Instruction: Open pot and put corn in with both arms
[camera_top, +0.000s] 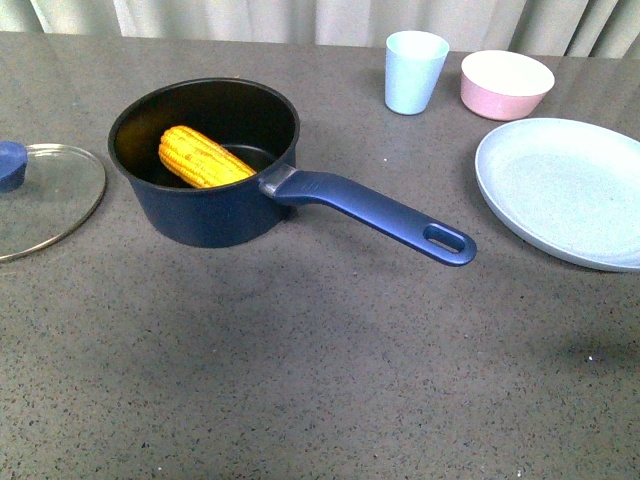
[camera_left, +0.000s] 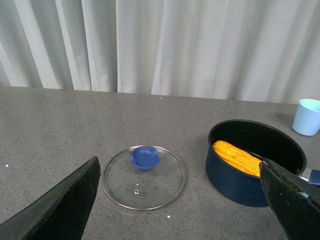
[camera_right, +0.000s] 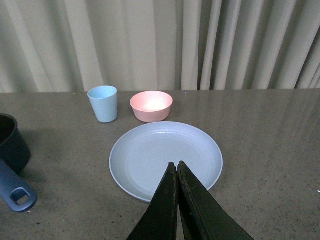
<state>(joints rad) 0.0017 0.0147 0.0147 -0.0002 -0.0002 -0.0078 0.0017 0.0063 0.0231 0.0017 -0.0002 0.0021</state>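
Left jaws spread wide, right jaws closed empty, yellow corn (camera_top: 203, 158) inside navy pot (camera_top: 210, 215)

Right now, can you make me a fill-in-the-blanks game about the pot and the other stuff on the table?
1. The corn cob lies inside the ____.
2. The glass lid lies flat on the table, and its knob is the colour ____.
3. The left tool is open and the right tool is ____.
4. Between the saucepan and the pink bowl stands a light blue ____.

Missing words: saucepan; blue; shut; cup
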